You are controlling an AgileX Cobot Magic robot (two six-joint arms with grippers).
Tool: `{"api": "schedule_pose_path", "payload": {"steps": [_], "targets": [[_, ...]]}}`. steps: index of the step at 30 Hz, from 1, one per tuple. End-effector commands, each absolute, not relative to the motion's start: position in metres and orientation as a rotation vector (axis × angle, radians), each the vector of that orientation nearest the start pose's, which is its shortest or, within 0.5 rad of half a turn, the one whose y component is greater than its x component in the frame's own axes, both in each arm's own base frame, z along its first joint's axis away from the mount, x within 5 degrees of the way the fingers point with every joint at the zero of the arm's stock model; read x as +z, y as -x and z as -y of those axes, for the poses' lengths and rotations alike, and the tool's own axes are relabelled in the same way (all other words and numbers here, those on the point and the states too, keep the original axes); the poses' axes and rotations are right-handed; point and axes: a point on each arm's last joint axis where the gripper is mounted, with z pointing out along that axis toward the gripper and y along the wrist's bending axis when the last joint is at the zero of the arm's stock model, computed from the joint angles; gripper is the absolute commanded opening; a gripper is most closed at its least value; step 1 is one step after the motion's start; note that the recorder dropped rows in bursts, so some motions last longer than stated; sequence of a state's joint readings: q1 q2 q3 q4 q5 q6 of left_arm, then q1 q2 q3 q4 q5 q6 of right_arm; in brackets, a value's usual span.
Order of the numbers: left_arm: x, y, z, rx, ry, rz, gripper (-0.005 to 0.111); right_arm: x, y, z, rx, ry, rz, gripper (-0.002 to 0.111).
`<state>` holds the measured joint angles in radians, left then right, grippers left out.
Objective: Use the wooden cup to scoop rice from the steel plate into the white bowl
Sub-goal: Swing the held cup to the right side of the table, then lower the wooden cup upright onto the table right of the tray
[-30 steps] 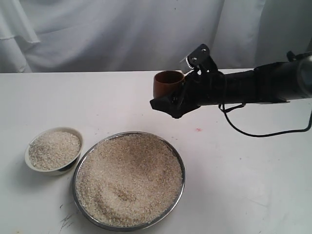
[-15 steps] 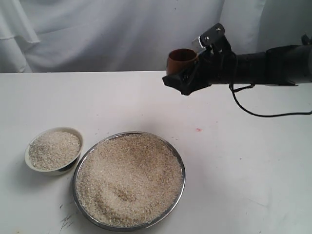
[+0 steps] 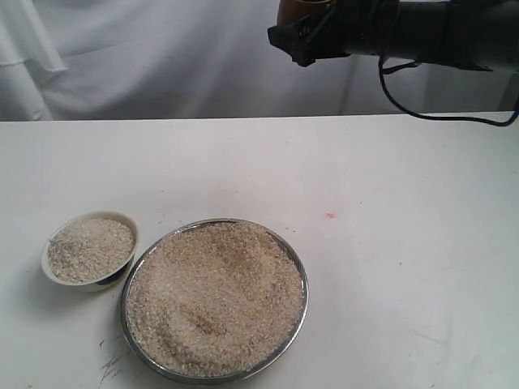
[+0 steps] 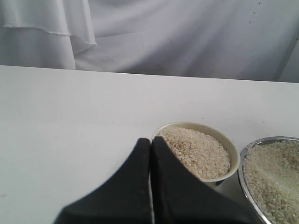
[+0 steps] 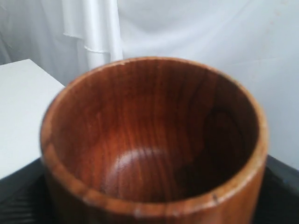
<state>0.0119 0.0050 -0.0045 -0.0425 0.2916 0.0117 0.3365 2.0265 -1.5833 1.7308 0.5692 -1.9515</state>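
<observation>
- wooden cup point(image 5: 154, 140): reddish-brown, with darker grain streaks down the inside and a paler orange rim
- rice point(image 3: 215, 296): off-white to beige, finely speckled
- steel plate point(image 3: 305, 284): shiny silver
- white bowl point(image 4: 189, 124): cream-white
- table point(image 3: 405, 203): white, with one small pink spot and a few dark scuffs by the plate
- curtain point(image 3: 162, 57): pale grey-white, with shadowed folds
- right hand point(image 3: 302, 32), left hand point(image 4: 150, 186), cable point(image 3: 438, 117): black

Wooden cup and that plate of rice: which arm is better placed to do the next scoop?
Right, probably. The right gripper holds the wooden cup, empty, high above the table where the steel plate of rice sits. The left gripper is shut, empty, facing the white bowl.
</observation>
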Motion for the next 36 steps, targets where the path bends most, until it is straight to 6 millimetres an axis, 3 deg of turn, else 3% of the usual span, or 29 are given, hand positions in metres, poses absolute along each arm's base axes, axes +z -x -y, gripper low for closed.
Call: {"api": "schedule_pose_path", "payload": {"steps": [1, 7, 12, 17, 22, 25, 29, 36], "targets": [[0.187, -0.055, 0.001, -0.027, 0.030, -1.768, 0.000, 0.278, -0.431, -0.204, 0.648, 0.853, -1.676, 0.000], [0.187, -0.055, 0.001, -0.027, 0.030, -1.768, 0.000, 0.270, -0.434, -0.198, 0.497, 0.857, -1.902, 0.000], [0.187, -0.055, 0.001, -0.027, 0.030, -1.768, 0.000, 0.270, -0.446, -0.184, 0.354, 0.566, -1.995, 0.000], [0.187, -0.055, 0.001, -0.027, 0.030, -1.768, 0.000, 0.283, -0.452, -0.188, 0.283, 0.377, -1.867, 0.000], [0.187, -0.055, 0.001, -0.027, 0.030, -1.768, 0.000, 0.286, -0.448, -0.202, 0.325, 0.330, -1.726, 0.000], [0.187, -0.055, 0.001, -0.027, 0.030, -1.768, 0.000, 0.267, -0.440, -0.206, 0.336, 0.340, -1.713, 0.000], [0.187, -0.055, 0.001, -0.027, 0.030, -1.768, 0.000, 0.230, -0.424, -0.196, 0.336, 0.332, -1.714, 0.000], [0.187, -0.055, 0.001, -0.027, 0.030, -1.768, 0.000, 0.182, -0.370, -0.193, 0.537, 0.490, -1.604, 0.000]]}}
